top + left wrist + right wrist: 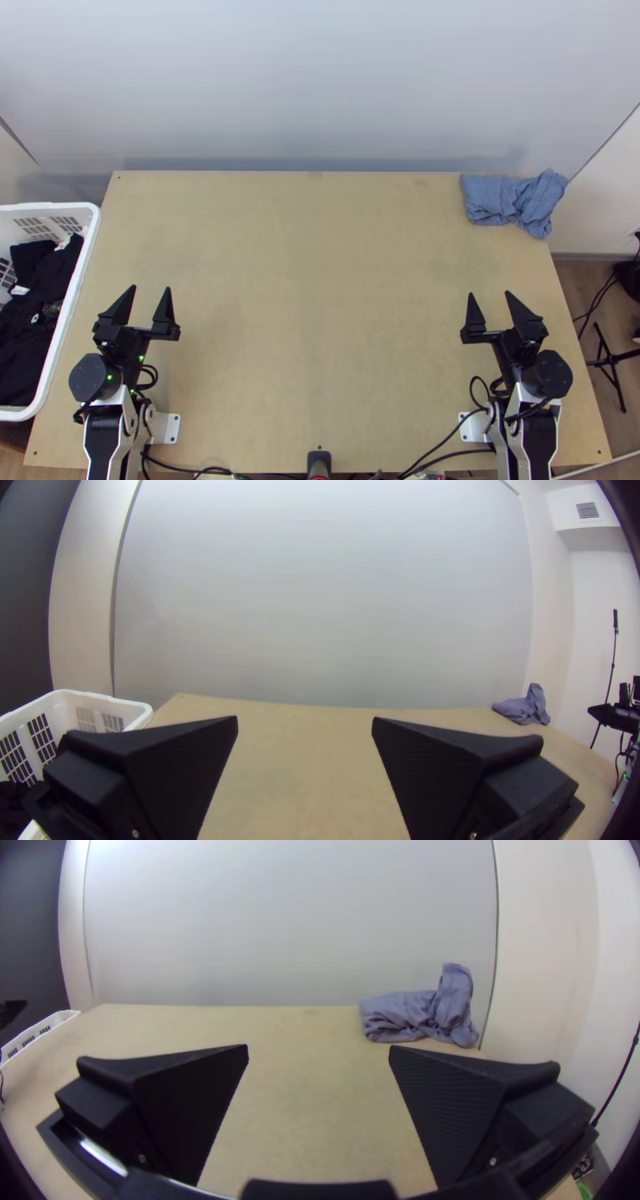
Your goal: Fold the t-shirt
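- Where the light wooden table reaches its far right corner, a blue-grey t-shirt lies in a compact bundle, well apart from both grippers.
- Its inner part looks flattened and layered, with soft creases; its outer end is bunched and twisted, rising in a hump in the right wrist view and passing over the tabletop's side edge in the top view. Sleeves and collar cannot be made out.
- The left gripper is above the near left part of the table, its two black fingers parted with a gap between them, gripping nothing.
- The right gripper is above the near right part, its fingers likewise spread and holding nothing.
- A white plastic laundry basket with slotted walls stands at the table's left side, near the left gripper; black garments lie heaped inside it.
- A pale wall panel rises behind the table's far edge, just beside the t-shirt.
- Black cables run along the near edge, close to the arm bases, with a small dark upright object between them.
- Beyond the right side, a black stand is on the floor.
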